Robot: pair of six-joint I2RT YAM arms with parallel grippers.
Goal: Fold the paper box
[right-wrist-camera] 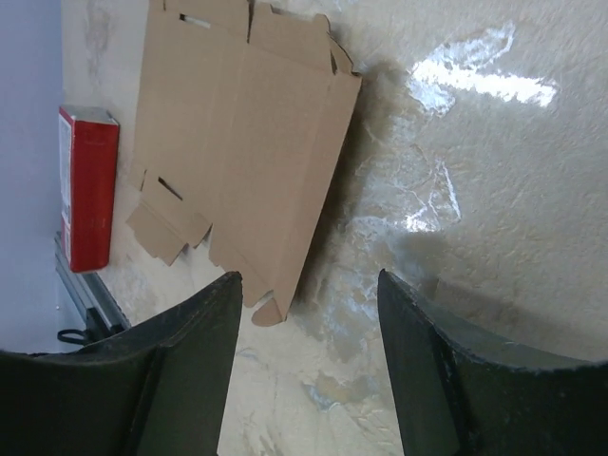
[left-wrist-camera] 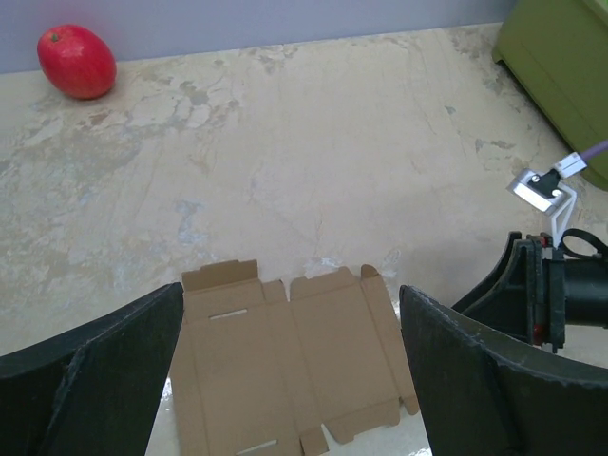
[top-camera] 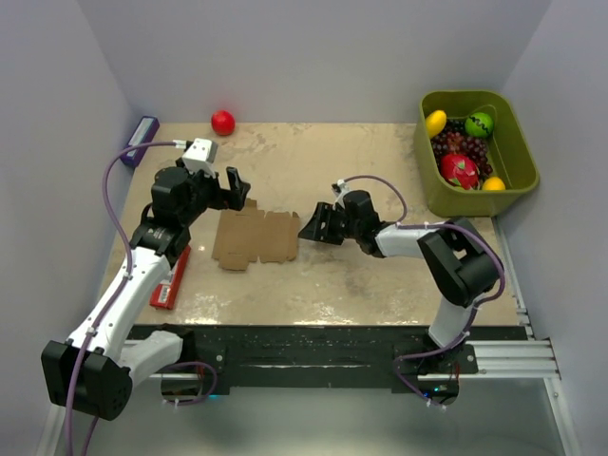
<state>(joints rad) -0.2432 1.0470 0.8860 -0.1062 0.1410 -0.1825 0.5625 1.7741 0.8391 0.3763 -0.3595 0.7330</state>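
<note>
The paper box (top-camera: pixel 255 238) lies flat and unfolded on the table, a plain brown blank with creased panels and tabs. It also shows in the left wrist view (left-wrist-camera: pixel 294 366) and the right wrist view (right-wrist-camera: pixel 233 142). My left gripper (top-camera: pixel 234 189) is open and empty, high above the blank's far left corner; in its own view (left-wrist-camera: pixel 290 366) the jaws stand wide on either side of the blank. My right gripper (top-camera: pixel 315 224) is open and empty, close to the blank's right edge; in its own view (right-wrist-camera: pixel 309 323) the blank's near corner lies between the fingers.
A flat red packet (top-camera: pixel 171 281) lies at the left table edge, also in the right wrist view (right-wrist-camera: pixel 87 185). A purple-blue box (top-camera: pixel 142 139) sits at the far left. A red fruit (top-camera: pixel 222 122) lies at the back. A green bin (top-camera: pixel 518 161) of fruit stands far right.
</note>
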